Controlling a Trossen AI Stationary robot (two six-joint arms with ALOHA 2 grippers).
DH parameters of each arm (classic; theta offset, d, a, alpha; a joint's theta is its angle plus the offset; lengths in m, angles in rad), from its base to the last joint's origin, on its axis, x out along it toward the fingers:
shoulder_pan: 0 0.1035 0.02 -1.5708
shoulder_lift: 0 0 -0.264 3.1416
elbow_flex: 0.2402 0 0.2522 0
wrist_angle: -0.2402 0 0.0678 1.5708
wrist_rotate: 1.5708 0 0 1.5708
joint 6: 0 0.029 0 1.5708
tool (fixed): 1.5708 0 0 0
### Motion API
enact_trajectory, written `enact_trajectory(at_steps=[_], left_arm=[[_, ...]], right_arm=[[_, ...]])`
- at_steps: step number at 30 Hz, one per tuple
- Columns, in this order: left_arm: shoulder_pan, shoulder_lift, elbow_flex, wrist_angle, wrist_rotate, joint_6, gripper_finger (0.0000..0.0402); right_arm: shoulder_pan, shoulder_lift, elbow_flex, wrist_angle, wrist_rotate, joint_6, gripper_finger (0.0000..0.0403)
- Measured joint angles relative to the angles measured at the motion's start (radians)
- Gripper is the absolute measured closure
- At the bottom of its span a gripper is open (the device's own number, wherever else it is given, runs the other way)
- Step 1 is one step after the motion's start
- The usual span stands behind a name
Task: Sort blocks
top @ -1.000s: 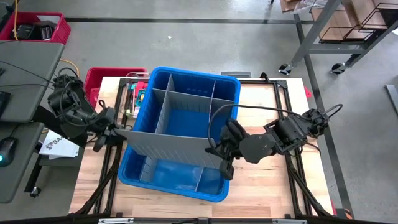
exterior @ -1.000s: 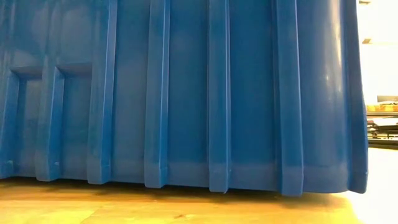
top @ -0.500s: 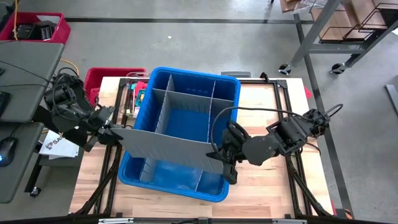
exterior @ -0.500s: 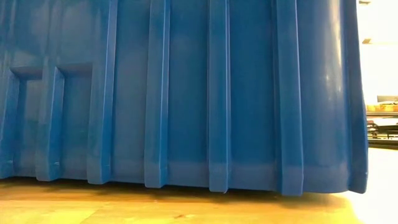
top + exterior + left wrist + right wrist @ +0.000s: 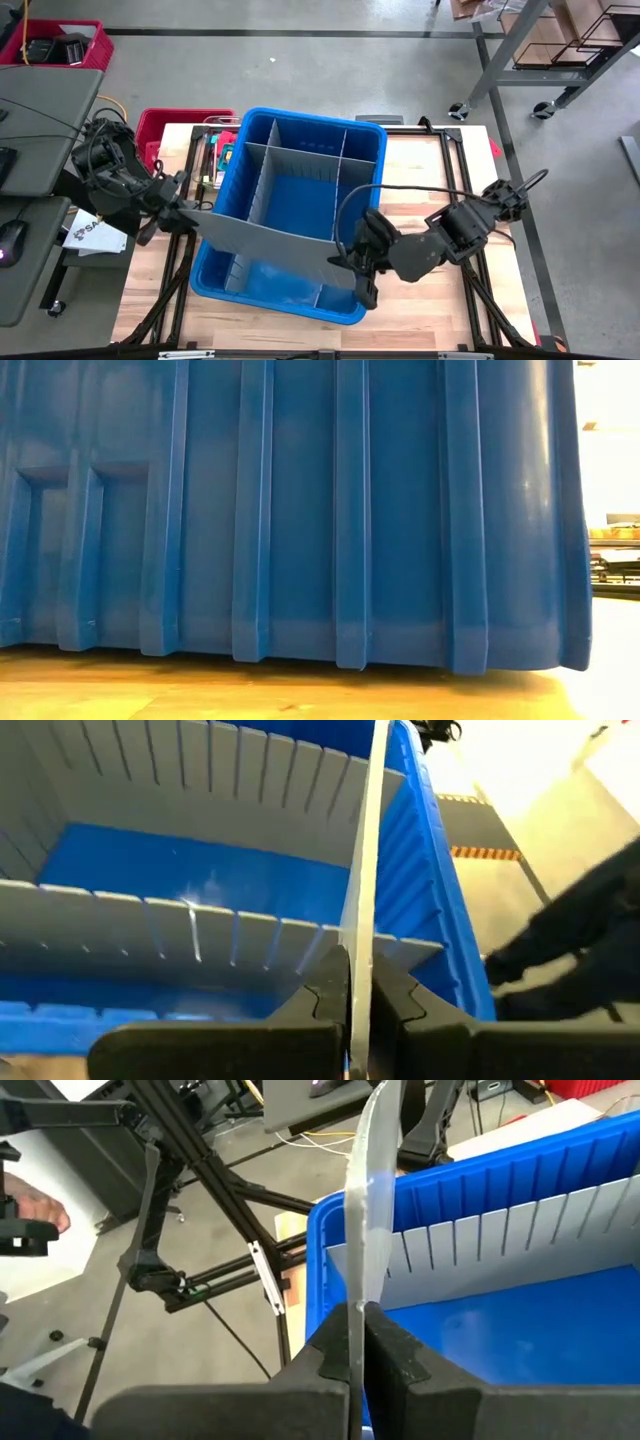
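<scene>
A long grey divider panel (image 5: 265, 238) spans the blue bin (image 5: 228, 180) crosswise, over its near half, and each end is in one of my grippers. My left gripper (image 5: 186, 213) is shut on the panel's left end beside the bin's left wall. My right gripper (image 5: 348, 262) is shut on its right end, over the bin's right near part. More grey dividers (image 5: 300, 160) stand slotted inside the bin. A few small coloured blocks (image 5: 222, 152) lie outside the bin by its far left wall. The low view shows only the bin's ribbed wall (image 5: 300, 510). My left gripper pinches the panel's left end (image 5: 358, 982) between its two fingers (image 5: 325, 1000), coming from the table's left and slanting down. The thin panel stands on edge and runs away from the fingers over the bin. My right gripper pinches the panel's right end (image 5: 357, 1315) between its two fingers (image 5: 390, 1348), coming from the table's right and slanting down. The panel stands on edge between them and curves slightly toward its far end.
A red basket (image 5: 165, 128) sits at the table's far left beside the bin. Bare wood (image 5: 440, 310) lies to the bin's right and near side. A desk with a mouse (image 5: 10, 240) stands left of the table. A metal rack (image 5: 560, 50) stands far right.
My right gripper has gone a little toward the table's near edge, taking the panel's right end with it. The panel now slants more across the bin, and its face looks narrower from above at the left end, where my left gripper has rolled.
</scene>
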Motion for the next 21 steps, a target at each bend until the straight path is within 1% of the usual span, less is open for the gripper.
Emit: enact_trajectory(at_steps=[4,8,14,17,21], left_arm=[[0.0,0.0,0.0,-0.013,0.028,-0.004,0.0401],[0.0,0.0,0.0,-0.049,0.0,0.007,0.0401],[0.0,0.0,0.0,-0.05,-0.014,0.038,0.0401],[0.0,0.0,0.0,-0.015,-0.043,0.068,0.0401],[-0.001,0.008,0.0,0.067,-0.041,0.116,0.0402]], right_arm=[[0.0,0.012,0.0,0.017,-0.007,0.0,0.0403],[0.0,0.023,0.0,0.017,-0.005,0.0,0.0403],[0.0,0.023,0.0,0.021,-0.007,0.0,0.0403],[0.001,0.023,0.0,0.042,-0.023,-0.008,0.0403],[0.003,0.018,0.002,0.056,-0.046,-0.008,0.0403]])
